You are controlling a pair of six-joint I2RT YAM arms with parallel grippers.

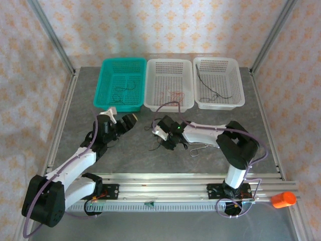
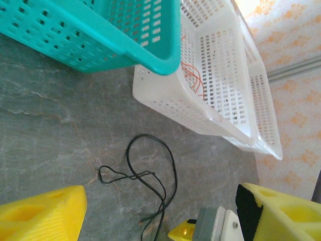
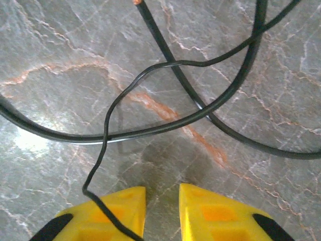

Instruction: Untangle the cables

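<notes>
Where black cables [image 3: 173, 63] cross, baskets [image 2: 161, 96] stand just beyond.

Table [image 1: 131, 156]: 3 baskets in a row at far edge, L basket [image 1: 106, 85], mid basket [image 1: 169, 104], R basket [image 1: 220, 104], side by side, w/ cables [image 1: 213, 93] in each. Loose cables [image 1: 158, 146] on table just before mid basket, under R gripper [image 1: 161, 135]. L gripper [image 1: 131, 120] to their left, before L basket. Light grey cable on table right of loose cables, just before R arm [image 1: 205, 133].
</notes>
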